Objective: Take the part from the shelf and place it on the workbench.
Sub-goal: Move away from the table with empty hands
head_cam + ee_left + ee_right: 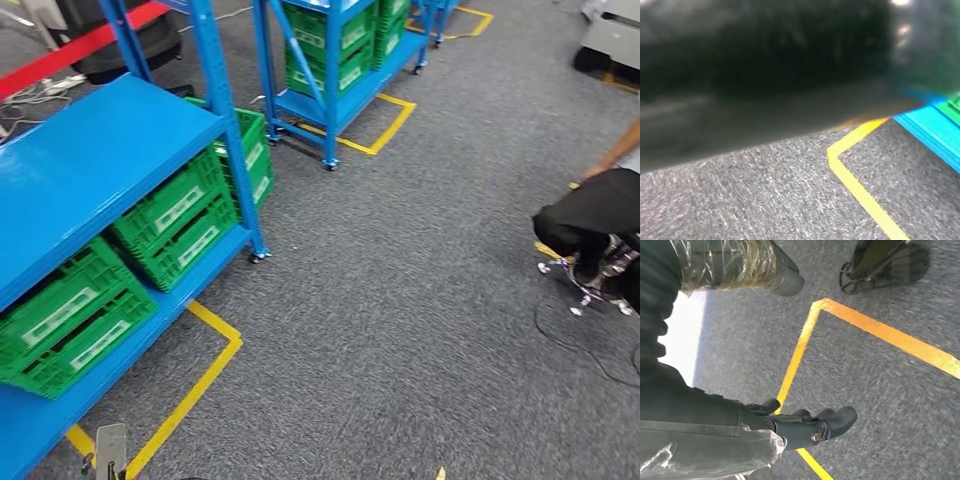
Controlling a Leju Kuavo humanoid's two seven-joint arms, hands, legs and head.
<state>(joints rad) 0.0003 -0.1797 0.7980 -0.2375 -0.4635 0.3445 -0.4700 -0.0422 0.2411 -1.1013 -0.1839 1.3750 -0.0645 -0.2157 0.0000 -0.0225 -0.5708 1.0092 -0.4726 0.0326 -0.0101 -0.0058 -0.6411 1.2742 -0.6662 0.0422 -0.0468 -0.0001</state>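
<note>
While the robot faces the carpet beside the shelf [90, 160], its right hand [806, 425] hangs over the floor with fingers apart and nothing in them. Whether the left hand is apart or together I cannot tell: its wrist view is blurred and dark. Near left, green crates [68, 320] sit on the lower tier; more crates [181, 215] lie further along, and a second rack [340, 60] stands far behind. I cannot pick out the part; it is presumably in a crate. A person [596, 215] sits at the right by loose cables [596, 350].

Risk, as I judge it: a turn or step to the right could catch the cables or crowd the person, since both lie close to the walking space.

Yellow tape [881, 332] and a castor foot [885, 262] appear close up in the right wrist view, whereas the head view gives the crates and the person.
</note>
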